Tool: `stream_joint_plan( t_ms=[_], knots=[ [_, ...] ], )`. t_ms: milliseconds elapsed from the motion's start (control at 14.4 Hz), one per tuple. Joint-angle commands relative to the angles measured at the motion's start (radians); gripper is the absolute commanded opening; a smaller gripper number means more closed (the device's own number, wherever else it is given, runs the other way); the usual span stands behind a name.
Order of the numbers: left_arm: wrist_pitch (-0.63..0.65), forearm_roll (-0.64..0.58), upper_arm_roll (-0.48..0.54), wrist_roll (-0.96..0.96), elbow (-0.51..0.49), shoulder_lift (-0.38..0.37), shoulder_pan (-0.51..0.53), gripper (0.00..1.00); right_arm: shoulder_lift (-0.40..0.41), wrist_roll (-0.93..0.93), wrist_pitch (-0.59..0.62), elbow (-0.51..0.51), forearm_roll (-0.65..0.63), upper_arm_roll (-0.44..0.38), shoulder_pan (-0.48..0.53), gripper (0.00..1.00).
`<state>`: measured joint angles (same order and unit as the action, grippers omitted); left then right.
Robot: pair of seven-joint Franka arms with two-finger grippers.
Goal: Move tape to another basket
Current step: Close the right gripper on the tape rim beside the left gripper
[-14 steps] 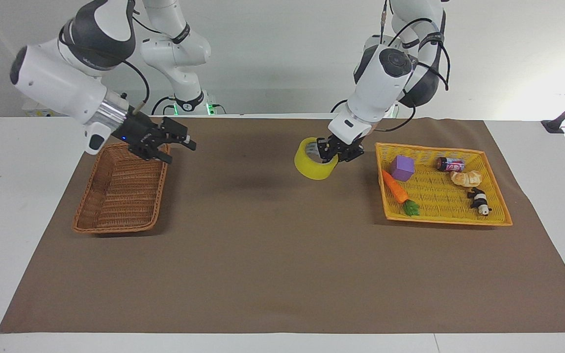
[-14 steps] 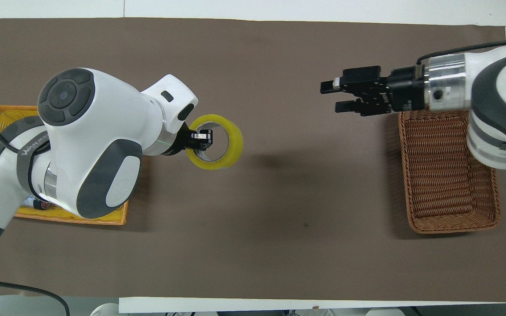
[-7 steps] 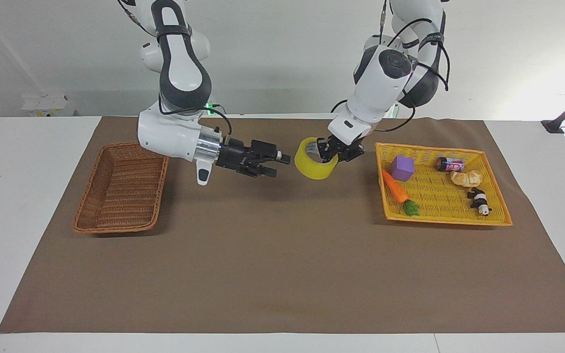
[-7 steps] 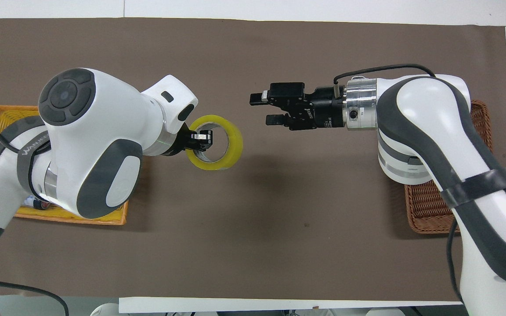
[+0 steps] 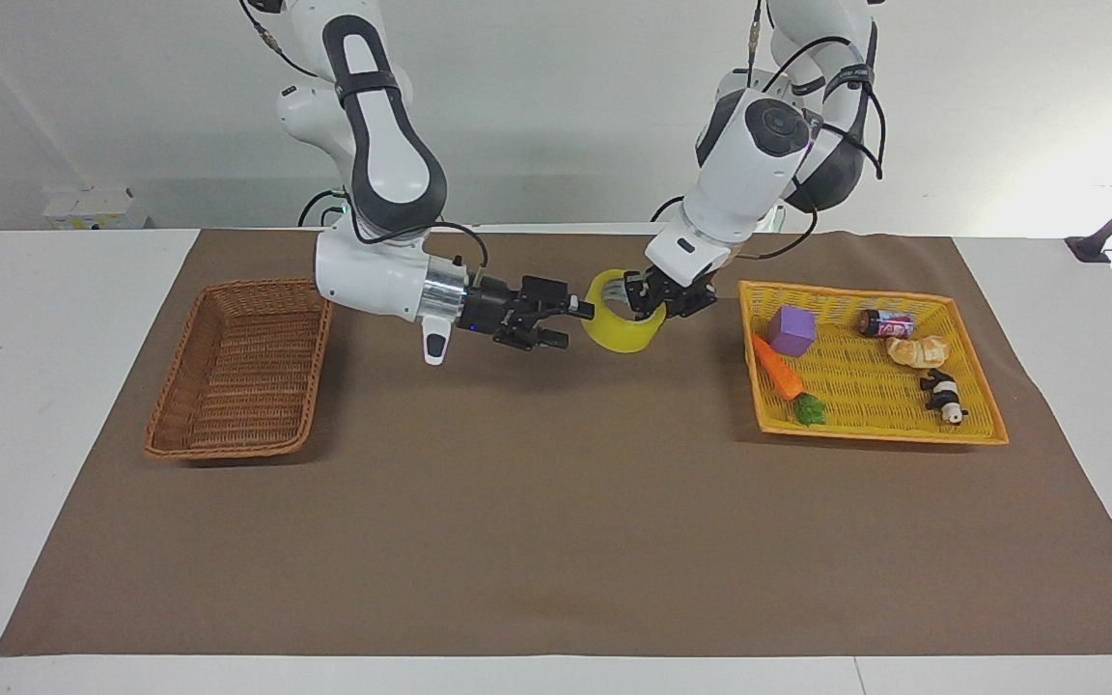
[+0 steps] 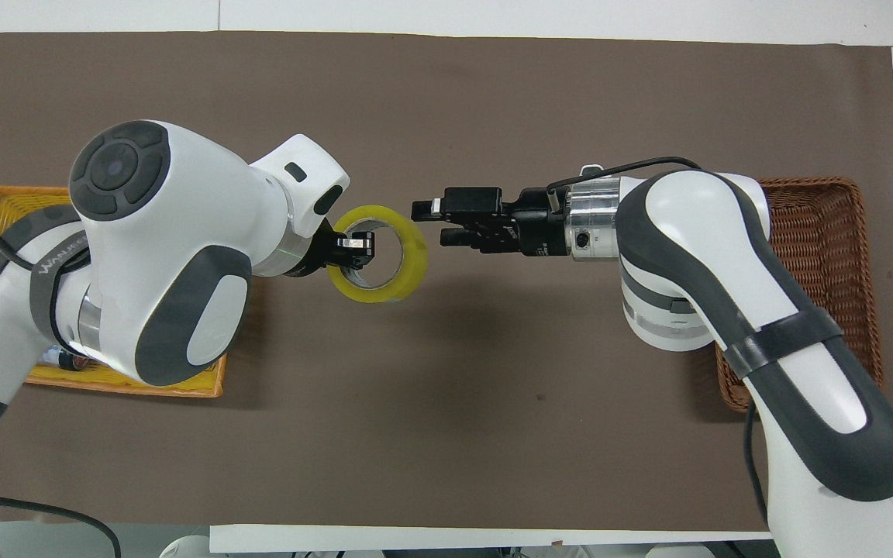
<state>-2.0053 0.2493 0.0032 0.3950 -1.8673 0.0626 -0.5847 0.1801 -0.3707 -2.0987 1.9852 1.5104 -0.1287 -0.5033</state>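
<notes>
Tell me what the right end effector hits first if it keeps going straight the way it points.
Probably the tape, held up by the left end effector. The right end effector, open, points straight at its side.

A robotics lab — two white robot arms [image 5: 377, 145] mounted at a white table [image 5: 35, 386] with a brown mat [image 5: 556, 521], bare wall behind.

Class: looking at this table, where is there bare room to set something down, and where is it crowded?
Free: the wicker basket, and the brown mat between it and the yellow basket. Crowded: the yellow basket, with cube, carrot, can, pastry and panda; and around the tape, where the left hand and right hand meet.
</notes>
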Motion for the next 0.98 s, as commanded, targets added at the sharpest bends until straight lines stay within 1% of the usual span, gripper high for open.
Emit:
stream_joint_plan(
  t_ms=[0,139,348,488,557,627,766,905],
  knots=[
    [0.007,0.004,0.011,0.008,0.000,-0.009,-0.009,0.00,-0.014,-0.037,-0.004,0.017,0.022,-0.005,-0.006,1.00],
    [0.002,0.004,0.011,0.016,0.002,-0.007,-0.009,0.00,-0.016,-0.037,-0.007,0.017,0.021,-0.003,-0.006,1.00],
    [0.005,0.004,0.011,0.016,0.000,-0.009,-0.009,0.00,-0.016,-0.042,-0.012,0.017,0.019,-0.005,-0.024,0.96],
    [0.005,0.004,0.011,0.016,0.002,-0.007,-0.009,0.00,-0.016,-0.042,-0.017,0.017,0.017,-0.005,-0.032,0.95],
    [0.005,0.004,0.011,0.016,0.002,-0.007,-0.009,0.00,-0.016,-0.042,-0.017,0.017,0.016,-0.005,-0.034,0.93],
    [0.003,0.004,0.011,0.016,0.002,-0.007,-0.009,0.00,-0.014,-0.043,-0.017,0.017,0.014,-0.005,-0.034,0.90],
    [0.005,0.004,0.011,0.019,0.001,-0.007,-0.009,0.00,-0.014,-0.062,-0.017,0.017,0.013,-0.005,-0.034,0.74],
    [0.006,0.004,0.011,0.021,0.000,-0.007,-0.009,0.00,-0.016,-0.060,-0.015,0.018,0.013,-0.005,-0.034,0.52]
  ],
)
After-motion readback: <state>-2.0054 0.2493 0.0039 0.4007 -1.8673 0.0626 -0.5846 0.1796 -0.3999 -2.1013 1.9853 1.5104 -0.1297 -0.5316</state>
